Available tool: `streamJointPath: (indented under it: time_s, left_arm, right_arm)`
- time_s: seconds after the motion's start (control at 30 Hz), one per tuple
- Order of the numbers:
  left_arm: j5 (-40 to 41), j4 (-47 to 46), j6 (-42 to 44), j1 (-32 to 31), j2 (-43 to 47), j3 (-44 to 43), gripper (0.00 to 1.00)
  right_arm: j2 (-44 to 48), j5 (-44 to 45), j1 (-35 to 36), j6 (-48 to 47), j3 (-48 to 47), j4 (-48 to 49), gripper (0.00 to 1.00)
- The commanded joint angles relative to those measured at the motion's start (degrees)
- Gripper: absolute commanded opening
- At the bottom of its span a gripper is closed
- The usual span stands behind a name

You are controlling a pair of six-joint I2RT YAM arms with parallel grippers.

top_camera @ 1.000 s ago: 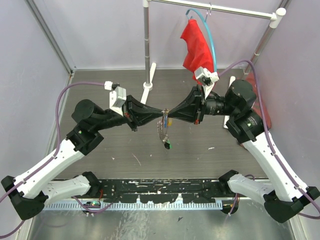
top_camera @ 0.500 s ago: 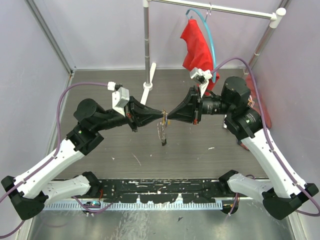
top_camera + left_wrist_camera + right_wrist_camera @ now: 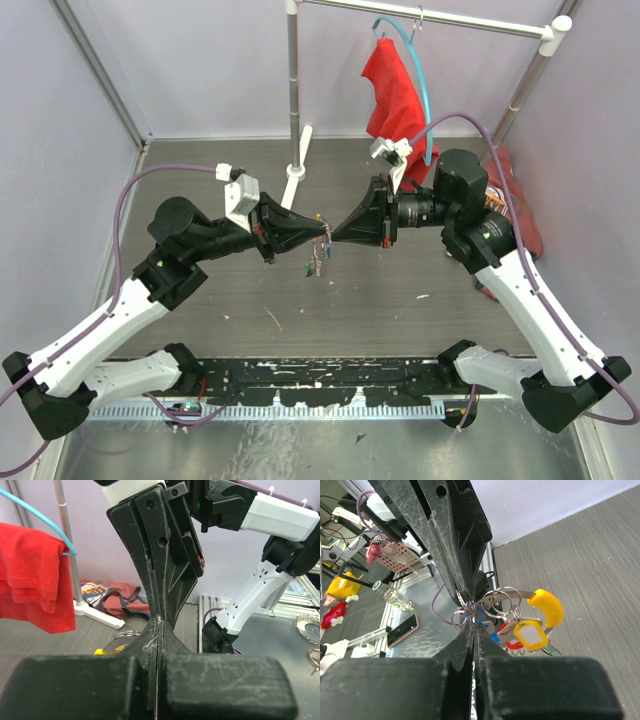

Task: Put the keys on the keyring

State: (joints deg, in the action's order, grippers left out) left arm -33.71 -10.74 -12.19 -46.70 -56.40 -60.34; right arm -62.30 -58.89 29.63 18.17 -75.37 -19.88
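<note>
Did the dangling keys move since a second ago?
Yes. In the top view the keys have swung slightly left and away from the black rail, toward the white stand foot.

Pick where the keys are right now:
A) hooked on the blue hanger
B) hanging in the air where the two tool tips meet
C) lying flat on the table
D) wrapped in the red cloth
B: the keys dangle just under the point where the left tool and the right tool meet tip to tip, both shut, above the table.
</note>
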Motion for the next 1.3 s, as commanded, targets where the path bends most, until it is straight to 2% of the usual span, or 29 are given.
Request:
streamJointPath:
  time_s: [0.0,0.2,0.43,0.6,0.87,1.27]
  left_arm:
    - [0.3,-3.0,0.1,0.2,0.9,-2.9,0.0]
    - [0.2,-3.1,0.1,0.2,0.6,-3.1,0.0]
    - [0.1,-2.9,0.1,0.1,0.5,-2.9,0.0]
    - [0.4,-2.8,0.0,0.1,0.6,-2.9,0.0]
    - [-0.5,-4.2,-1.4,0.1,-0.2,-3.1,0.0]
    - [-1.3,-6.2,-2.6,0.1,-0.9,-2.9,0.0]
  right_arm:
    - [-0.9,-1.0,0.2,-1.0,-0.4,-0.8,0.09]
    - [1.0,1.9,0.2,-4.2,-1.1,-0.8,0.29]
    - [6.0,7.3,0.2,-11.3,-2.1,0.4,0.42]
    - [7.4,7.1,0.3,-14.9,-1.3,2.0,0.44]
    - [7.5,5.0,0.3,-12.1,3.0,14.0,0.45]
    - [5.1,0.6,1.1,-10.9,4.5,15.8,0.41]
